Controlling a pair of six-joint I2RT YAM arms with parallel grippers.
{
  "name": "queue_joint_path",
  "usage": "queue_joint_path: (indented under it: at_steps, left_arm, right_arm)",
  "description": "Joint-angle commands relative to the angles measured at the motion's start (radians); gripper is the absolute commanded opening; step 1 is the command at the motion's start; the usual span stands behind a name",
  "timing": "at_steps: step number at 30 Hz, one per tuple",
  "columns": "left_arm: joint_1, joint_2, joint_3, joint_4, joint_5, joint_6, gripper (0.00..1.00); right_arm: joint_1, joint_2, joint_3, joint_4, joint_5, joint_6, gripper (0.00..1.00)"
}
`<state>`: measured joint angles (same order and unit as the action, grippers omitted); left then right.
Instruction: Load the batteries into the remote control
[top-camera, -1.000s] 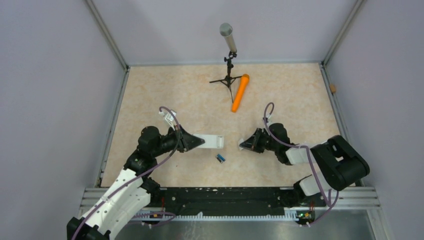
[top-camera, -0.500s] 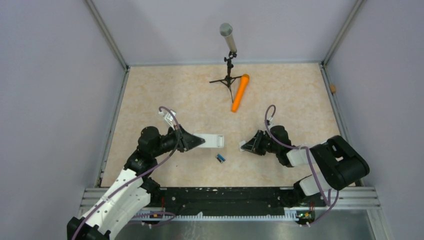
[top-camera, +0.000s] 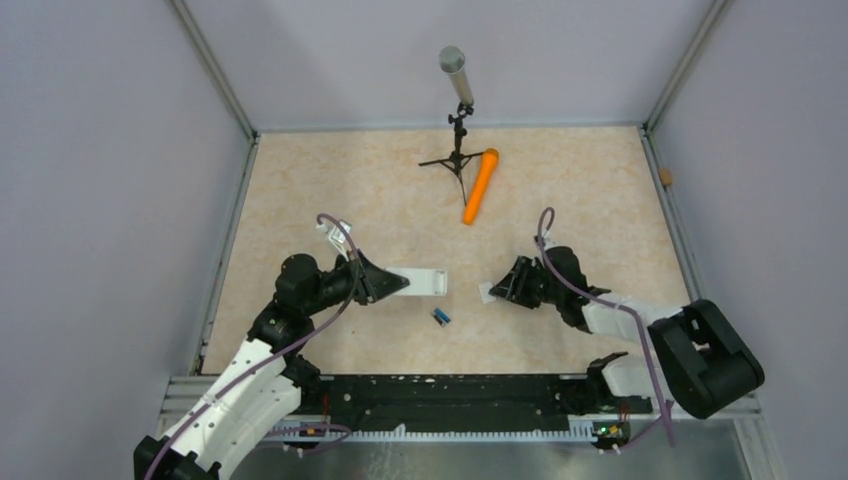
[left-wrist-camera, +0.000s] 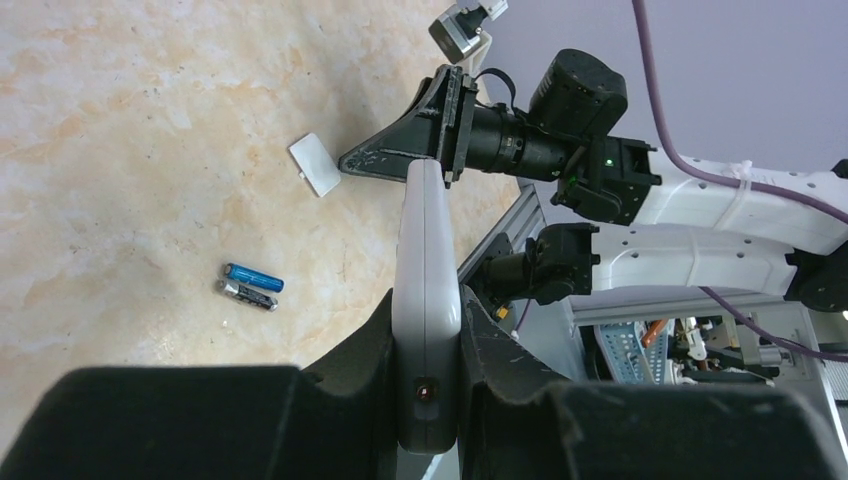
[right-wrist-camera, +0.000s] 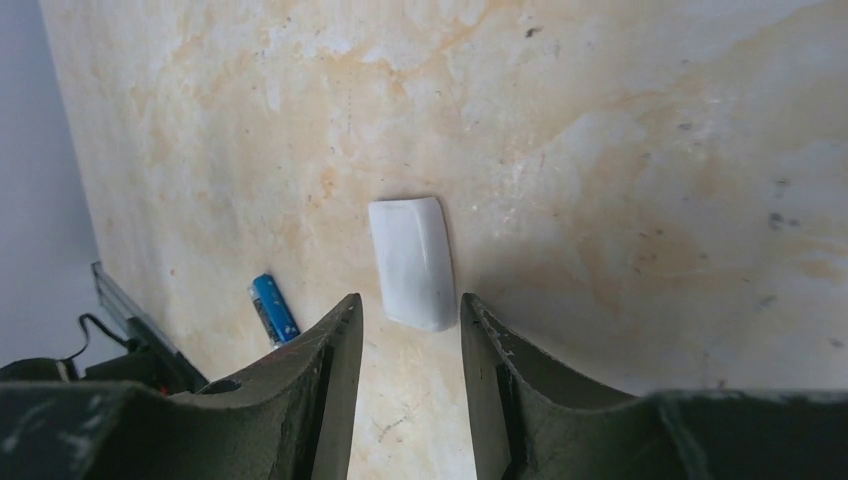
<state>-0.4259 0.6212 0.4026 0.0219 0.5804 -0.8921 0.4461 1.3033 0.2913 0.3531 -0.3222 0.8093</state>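
My left gripper is clamped on one end of the remote, free end pointing right, ready for loading I guess. Right of the remote, my right gripper hangs half-open and empty over the loose cover. The batteries lie just on the near side of the remote.

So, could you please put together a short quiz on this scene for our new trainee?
1. True or false: the batteries are already inside the remote control.
2. Which arm's fingers grip the remote control: A left, B right, C neither?
3. Fill in: the small white piece lies on the ____ by the open right fingers.
Key: 1 false; 2 A, the left fingers; 3 table.
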Motion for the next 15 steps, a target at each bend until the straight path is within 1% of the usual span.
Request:
queue_joint_path:
  at_steps: [1, 5, 8, 11, 15]
  left_arm:
    - [0.006, -0.017, -0.005, 0.018, -0.022, -0.007, 0.0]
    - [0.007, -0.014, -0.008, 0.01, -0.034, -0.005, 0.0]
    - [0.008, -0.011, -0.006, -0.005, -0.041, -0.002, 0.0]
    - [0.01, -0.002, -0.004, -0.017, -0.045, 0.004, 0.0]
    - [0.012, 0.005, -0.003, -0.061, -0.044, 0.004, 0.0]
  right_arm:
    - [-0.01, -0.098, 0.053, -0.255, 0.114, -0.107, 0.41]
    - [-0.009, -0.175, 0.103, -0.393, 0.127, -0.162, 0.41]
    - [0.005, -0.222, 0.141, -0.464, 0.117, -0.196, 0.41]
    - [0.054, -0.244, 0.215, -0.552, 0.135, -0.24, 0.41]
    - [0.145, -0.224, 0.305, -0.618, 0.172, -0.293, 0.42]
